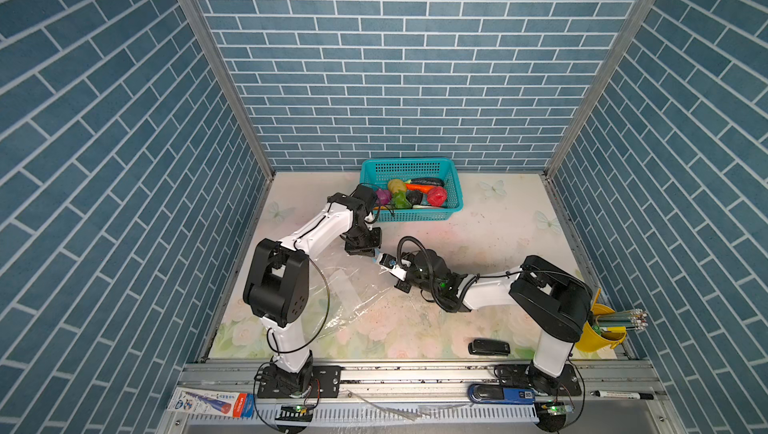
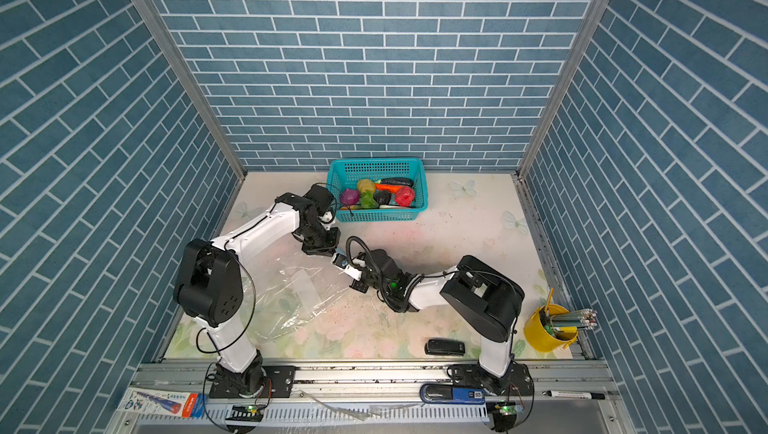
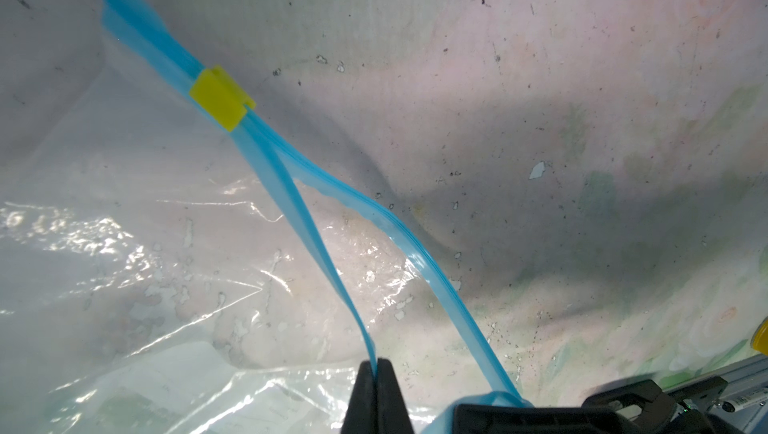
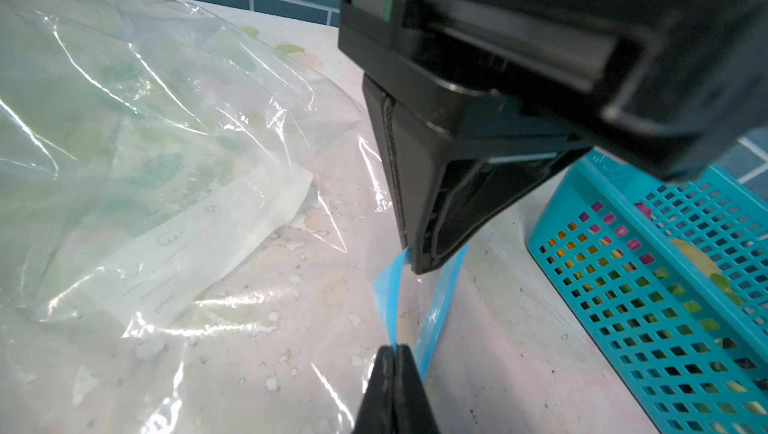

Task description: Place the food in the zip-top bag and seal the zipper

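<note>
With the zip-top bag [image 1: 345, 294] lying flat, clear and empty on the worktop [image 1: 478, 236] on the robot's side of the basket [image 1: 415, 216], everything hangs on two small pinches. Left gripper [image 3: 376, 366]: jaws pressed together on one lip of the zipper [image 3: 286, 203]. Right gripper [image 4: 392, 351]: jaws closed on the blue strip too, apparently the opposite lip, though the wrist views do not make that certain. Both grips sit close together, just off the basket's front corner. The yellow slider tab [image 3: 220, 99] is parked near one end of the strip, and the lips part only in a narrow slit from it. The food [image 1: 415, 197] is all in the basket, none bagged. Likely risks: the strip is thin and slick, so a hard pull apart could slide a lip out of the jaws and let the mouth fall shut. The bag is light, so it may drag across the worktop rather than open. Strain could concentrate at the slider and tear or jam it. The left arm sits tight against the basket and could shove it. With both arms occupied, freeing one to fetch food may collapse the opening.
</note>
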